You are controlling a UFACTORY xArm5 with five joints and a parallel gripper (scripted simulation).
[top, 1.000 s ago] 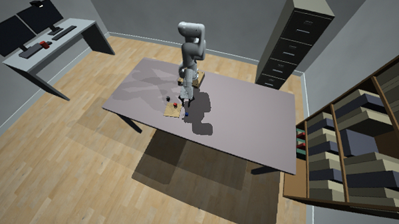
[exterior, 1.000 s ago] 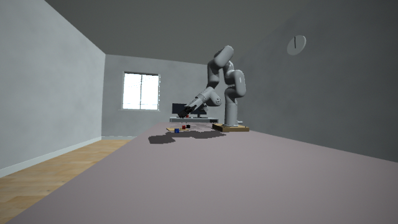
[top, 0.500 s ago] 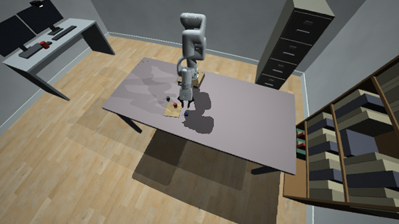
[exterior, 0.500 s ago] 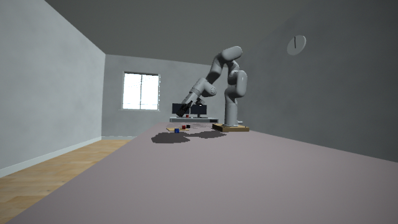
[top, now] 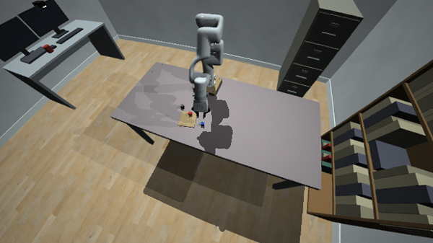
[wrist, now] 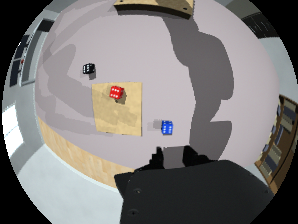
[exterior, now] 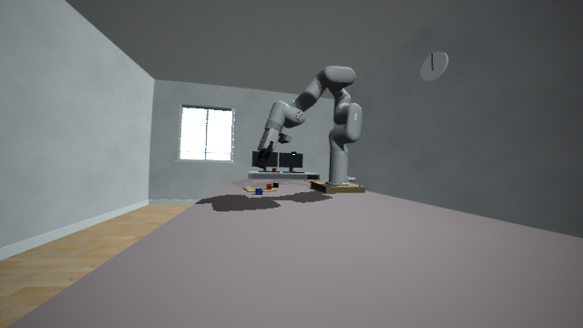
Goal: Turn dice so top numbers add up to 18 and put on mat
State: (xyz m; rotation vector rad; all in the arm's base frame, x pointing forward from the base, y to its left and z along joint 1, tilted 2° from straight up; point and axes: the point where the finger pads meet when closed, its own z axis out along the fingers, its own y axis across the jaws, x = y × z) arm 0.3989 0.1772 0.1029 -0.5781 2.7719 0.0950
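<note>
The red die (top: 190, 114) (exterior: 269, 186) (wrist: 116, 92) sits on the tan mat (top: 184, 123) (wrist: 103, 123), near the mat's edge on the robot base side. The black die (top: 182, 107) (exterior: 275, 185) (wrist: 88, 68) is on the table, off the mat, beyond its upper left corner in the wrist view. The blue die (top: 202, 124) (exterior: 259, 191) (wrist: 167, 127) is on the table just right of the mat. All three show white pips, too small to count surely. My gripper (top: 201, 115) (exterior: 261, 164) (wrist: 172, 154) is partly open and empty, raised above the table, tilted, near the blue die.
The robot's wooden base (top: 215, 86) (exterior: 339, 189) (wrist: 152, 8) stands on the table behind the dice. The arm's shadow falls on the table (top: 267, 134) (exterior: 319, 255) (wrist: 255, 100) right of the blue die. The table's front edge runs beyond the mat's far side from the base.
</note>
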